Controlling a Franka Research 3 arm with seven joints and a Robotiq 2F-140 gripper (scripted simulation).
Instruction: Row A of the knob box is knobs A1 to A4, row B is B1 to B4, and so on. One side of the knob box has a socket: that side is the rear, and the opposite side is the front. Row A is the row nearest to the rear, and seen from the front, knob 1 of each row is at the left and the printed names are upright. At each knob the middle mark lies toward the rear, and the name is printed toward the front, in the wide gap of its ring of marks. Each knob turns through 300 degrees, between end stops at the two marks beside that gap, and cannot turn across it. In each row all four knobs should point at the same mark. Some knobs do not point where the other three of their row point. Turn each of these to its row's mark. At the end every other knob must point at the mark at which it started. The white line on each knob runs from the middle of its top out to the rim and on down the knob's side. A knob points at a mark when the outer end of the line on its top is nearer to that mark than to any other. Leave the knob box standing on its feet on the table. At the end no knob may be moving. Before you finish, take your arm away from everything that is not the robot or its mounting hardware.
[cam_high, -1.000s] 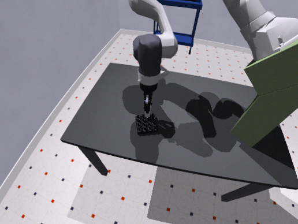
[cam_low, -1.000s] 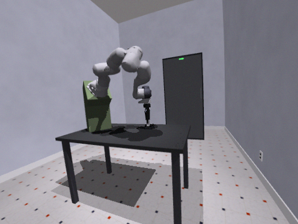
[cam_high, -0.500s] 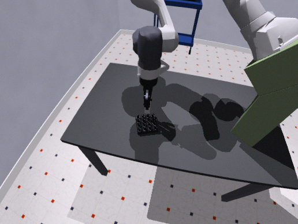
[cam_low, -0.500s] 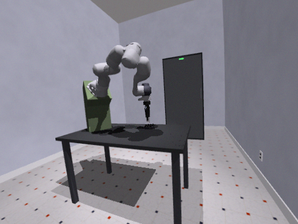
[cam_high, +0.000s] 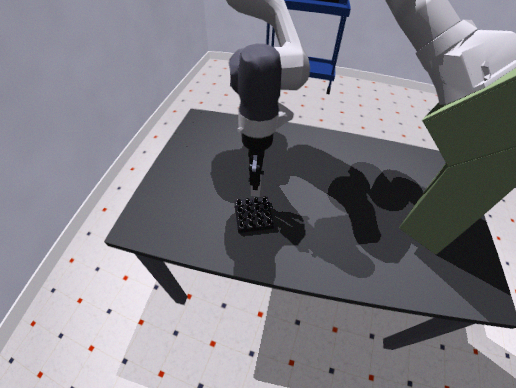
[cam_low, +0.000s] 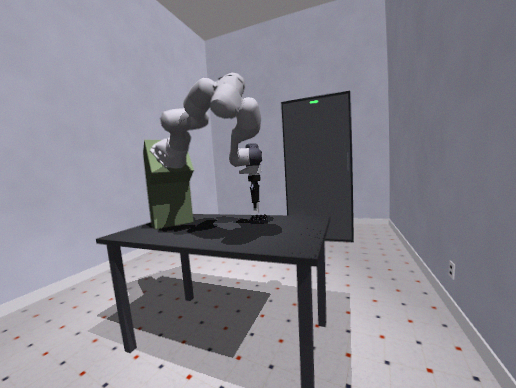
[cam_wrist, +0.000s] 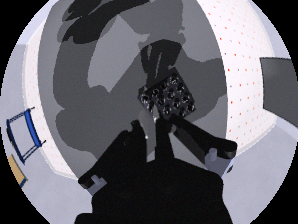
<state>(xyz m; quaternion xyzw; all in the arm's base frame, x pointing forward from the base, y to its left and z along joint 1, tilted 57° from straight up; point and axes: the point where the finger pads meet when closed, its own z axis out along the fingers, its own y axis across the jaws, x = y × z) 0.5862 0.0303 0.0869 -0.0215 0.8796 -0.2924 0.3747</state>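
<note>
- The knob box (cam_high: 255, 216) stands on the dark table (cam_high: 165, 200), just left of centre in the top view.
- The gripper (cam_high: 255, 187) hangs directly above its far edge, jaws nearly pressed together, pinching nothing.

One knob box (cam_high: 255, 216), sixteen knobs in four rows of four; one surface (cam_high: 180, 165); one robot arm (cam_low: 220, 107); one door (cam_low: 318, 165).
</note>
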